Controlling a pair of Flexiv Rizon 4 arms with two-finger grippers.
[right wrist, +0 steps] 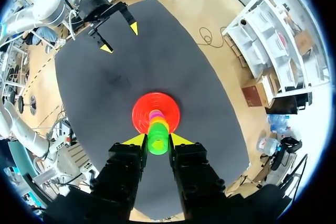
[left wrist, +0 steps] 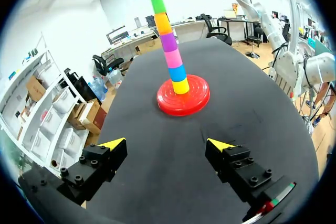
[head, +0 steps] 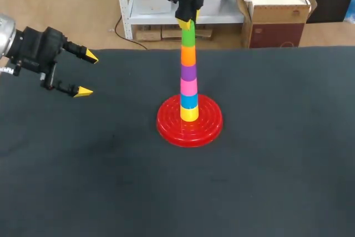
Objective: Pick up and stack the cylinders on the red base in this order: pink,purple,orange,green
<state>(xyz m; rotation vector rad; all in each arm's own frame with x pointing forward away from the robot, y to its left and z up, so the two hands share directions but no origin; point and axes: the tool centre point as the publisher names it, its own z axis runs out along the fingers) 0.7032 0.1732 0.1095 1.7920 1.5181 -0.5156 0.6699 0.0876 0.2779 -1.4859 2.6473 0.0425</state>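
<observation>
Right gripper is clenched on the green cylinder, one yellow tip pressed to each side of its top end, and it hangs straight above the stack. Directly under that grasp the tower runs down: the green cylinder topmost, then the orange cylinder, the purple cylinder, the pink cylinder, a blue cylinder and a yellow cylinder, the last seated on the middle of the red base. The whole column stands upright on the dark counter, with the base lying flat beneath my right gripper. My left gripper is released, its two tips spread wide with nothing between them, held above the counter well apart from the stack. Ahead of the left gripper, the red base and tower stand across a stretch of counter, and my right gripper sits at the tower's top
</observation>
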